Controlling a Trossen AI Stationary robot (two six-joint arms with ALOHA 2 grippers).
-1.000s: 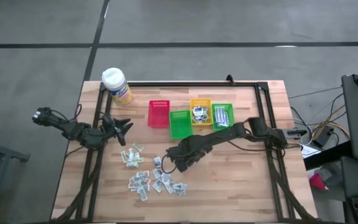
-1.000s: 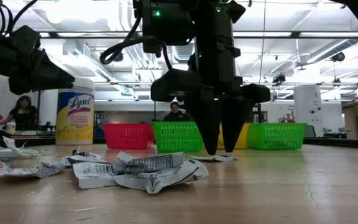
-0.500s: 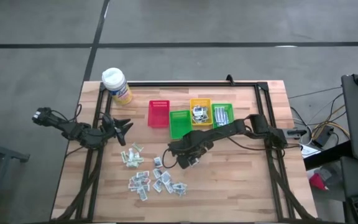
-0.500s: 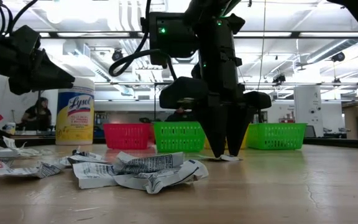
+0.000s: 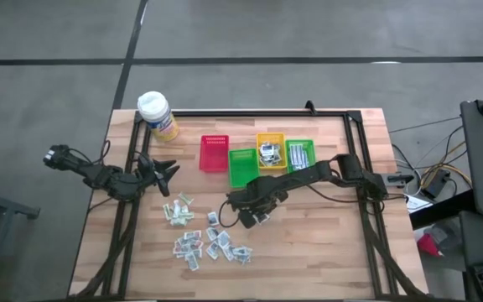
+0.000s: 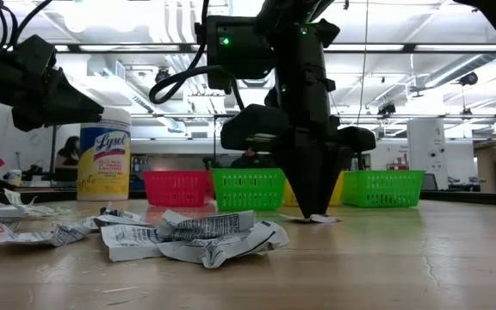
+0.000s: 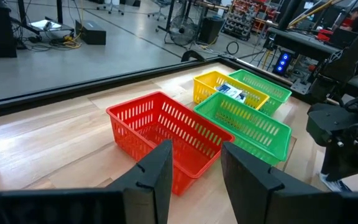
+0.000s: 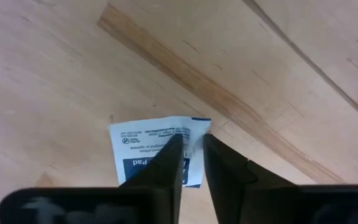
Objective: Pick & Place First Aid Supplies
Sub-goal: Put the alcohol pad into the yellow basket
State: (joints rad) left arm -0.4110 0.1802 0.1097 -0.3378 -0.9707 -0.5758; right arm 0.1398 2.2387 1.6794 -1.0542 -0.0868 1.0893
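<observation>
High view: a wooden table [image 5: 309, 252] is seen from above. A yellow wipes tub with a white lid [image 5: 157, 116] is stood at the back left corner. 4 small bins are set in a row at the back: a red bin [image 5: 215, 153], a green bin [image 5: 242, 167], a yellow bin [image 5: 270, 152] and a second green bin [image 5: 300, 155]. A pile of small packets [image 5: 201, 237] is spread near the front. The left gripper [image 5: 164, 173] is held apart in the air, left of the red bin. The right gripper [image 8: 191, 152] is pressed down on a white and blue packet [image 8: 143, 149], its fingers nearly together, pinching the packet's edge, just right of the pile.
</observation>
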